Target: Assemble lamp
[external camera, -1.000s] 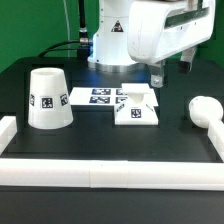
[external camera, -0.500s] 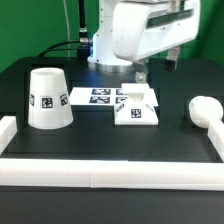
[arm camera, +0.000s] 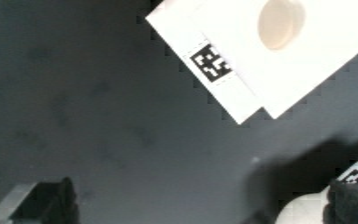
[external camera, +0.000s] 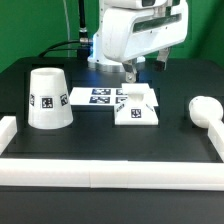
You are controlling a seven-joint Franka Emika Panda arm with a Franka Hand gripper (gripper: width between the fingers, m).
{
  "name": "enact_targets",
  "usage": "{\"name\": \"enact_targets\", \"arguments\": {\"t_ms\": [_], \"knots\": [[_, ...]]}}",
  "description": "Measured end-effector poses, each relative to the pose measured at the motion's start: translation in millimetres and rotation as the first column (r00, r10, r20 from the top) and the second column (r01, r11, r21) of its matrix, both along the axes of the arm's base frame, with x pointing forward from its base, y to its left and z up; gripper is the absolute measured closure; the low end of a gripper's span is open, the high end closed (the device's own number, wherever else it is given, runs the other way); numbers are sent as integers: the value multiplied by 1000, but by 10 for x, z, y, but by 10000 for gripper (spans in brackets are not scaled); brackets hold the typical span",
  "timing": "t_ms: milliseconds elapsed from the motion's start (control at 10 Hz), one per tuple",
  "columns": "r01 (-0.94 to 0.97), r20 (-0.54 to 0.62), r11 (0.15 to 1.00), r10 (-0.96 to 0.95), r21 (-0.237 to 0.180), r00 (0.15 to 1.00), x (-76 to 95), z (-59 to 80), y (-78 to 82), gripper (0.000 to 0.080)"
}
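The lamp base, a tapered white block with tags, lies in the middle of the black table. In the wrist view the base shows its round hole and one tag. The tapered shade stands wide end down at the exterior view's left. The rounded bulb lies at the exterior view's right. My gripper hangs above the table in front of the base. In the wrist view the gripper is open with mostly dark table between its fingers.
The marker board lies flat behind the base. A low white wall runs along the front and both sides of the table. A white tagged surface shows beside one finger; I cannot tell which part it is.
The arm and gripper have moved toward the exterior view's left, still in front of the base. The lamp parts have not moved.
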State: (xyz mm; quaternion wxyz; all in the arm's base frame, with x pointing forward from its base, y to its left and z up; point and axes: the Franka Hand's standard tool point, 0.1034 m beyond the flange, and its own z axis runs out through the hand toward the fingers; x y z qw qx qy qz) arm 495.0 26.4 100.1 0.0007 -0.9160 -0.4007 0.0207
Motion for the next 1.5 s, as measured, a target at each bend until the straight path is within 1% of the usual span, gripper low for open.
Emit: {"name": "enact_targets", "arguments": {"t_ms": [300,400,500,600,700,1000,1100,1300,1500], "knots": [[215,2,977,-215,-4,977,-11,-5,7,100],[329,-9,944,-329,4,944,-101,-18,-29,100],[443,-20,896,-443,2,896,-205,-36,-68,100],[526,-18,850,-526,5,850,-293,-74,-109,100],[588,-25,809,-588,2,809,-337,-98,-118,100],[740,-26,672,-740,-4,672,-330,-95,-85,100],[758,-27,652,-758,-7,651,-336,-102,-84,100],[729,-20,684,-729,0,684,-450,-247,-135,100],[699,-9,715,-699,13,715,-488,-376,-150,100]]}}
